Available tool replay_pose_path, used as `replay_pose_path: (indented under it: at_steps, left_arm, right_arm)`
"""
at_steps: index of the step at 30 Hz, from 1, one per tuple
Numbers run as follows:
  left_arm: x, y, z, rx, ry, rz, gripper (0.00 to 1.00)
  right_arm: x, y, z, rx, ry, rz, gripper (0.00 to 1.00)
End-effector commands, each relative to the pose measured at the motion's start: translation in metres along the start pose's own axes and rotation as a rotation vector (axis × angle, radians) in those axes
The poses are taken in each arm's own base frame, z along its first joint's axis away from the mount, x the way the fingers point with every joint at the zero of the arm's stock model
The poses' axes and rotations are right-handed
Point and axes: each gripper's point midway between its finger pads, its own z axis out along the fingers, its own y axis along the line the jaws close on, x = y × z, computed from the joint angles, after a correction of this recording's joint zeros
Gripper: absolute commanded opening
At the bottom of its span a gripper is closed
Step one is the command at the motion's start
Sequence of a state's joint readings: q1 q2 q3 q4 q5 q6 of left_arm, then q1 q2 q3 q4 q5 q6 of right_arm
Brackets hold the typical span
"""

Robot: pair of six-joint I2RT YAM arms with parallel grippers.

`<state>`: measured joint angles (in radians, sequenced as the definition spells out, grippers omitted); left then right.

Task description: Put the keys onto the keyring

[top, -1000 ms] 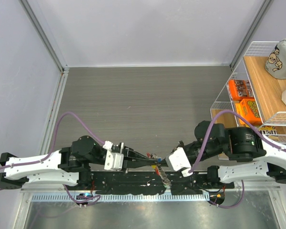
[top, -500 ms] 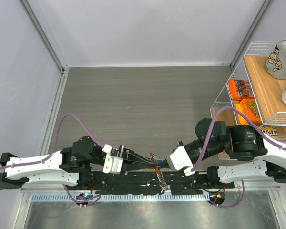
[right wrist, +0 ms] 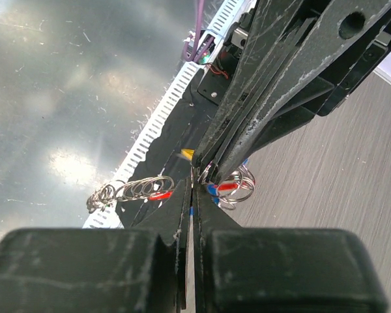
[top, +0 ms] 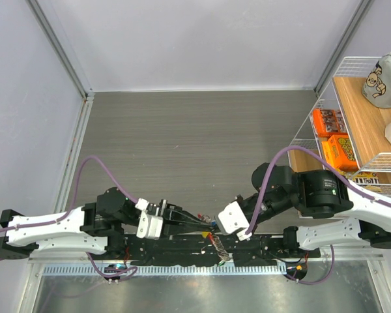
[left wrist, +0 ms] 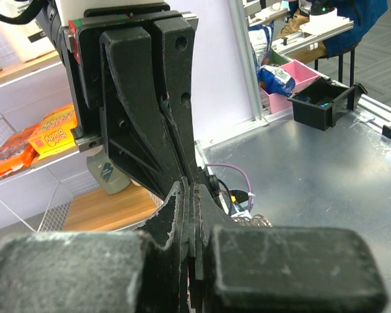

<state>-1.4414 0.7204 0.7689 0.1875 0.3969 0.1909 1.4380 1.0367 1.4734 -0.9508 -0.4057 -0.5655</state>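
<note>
both arms are drawn in high above the near edge of the table (top: 195, 143), fingers pointing straight at each other along a left-right line. the left gripper (top: 204, 223) is pressed together, no gap showing between its pads in its own wrist view. the right gripper (top: 215, 225) is pressed together too, its tips meeting the left one's almost nose to nose.

the work sits right at that meeting point, over the black mounting rail (top: 182, 248) and not out on the wood grain. from the right wrist i can see the keyring (right wrist: 137, 190), its silvery chain trailing away from the tips, and in the top view it hangs toward the near side. the keys (right wrist: 228, 187) are bunched just beside the tips, with red, blue and a bit of yellow tag showing among thin wire loops. each pair of tips seems to pinch some part of this bundle, but which piece belongs to which i cannot tell; it is too small and crowded.

neither arm is nearer, since both are on it. i reckon the next move turns on that head-on line: a key has to slide along it onto the ring while the chain dangles crosswise and clear.
</note>
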Motion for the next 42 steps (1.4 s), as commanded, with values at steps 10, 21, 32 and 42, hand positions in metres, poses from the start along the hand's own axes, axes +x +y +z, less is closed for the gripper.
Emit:
replay_pose_path:
  at_steps: [10, 21, 32, 42]
  left_arm:
    - [-0.016, -0.001, 0.001, 0.015, -0.066, 0.025, 0.00]
    - [-0.015, 0.001, 0.000, 0.003, -0.064, 0.033, 0.00]
    - [-0.019, 0.004, -0.001, -0.014, -0.080, 0.043, 0.00]
    - [-0.021, 0.003, -0.001, -0.009, -0.089, 0.040, 0.00]
  right_arm:
    - [-0.036, -0.009, -0.017, 0.053, -0.113, -0.021, 0.06]
    - [-0.040, -0.001, -0.020, 0.014, -0.124, -0.025, 0.05]
    - [-0.029, 0.005, -0.013, -0.034, -0.075, -0.010, 0.05]
    - [-0.031, 0.003, -0.012, -0.029, -0.086, -0.007, 0.05]
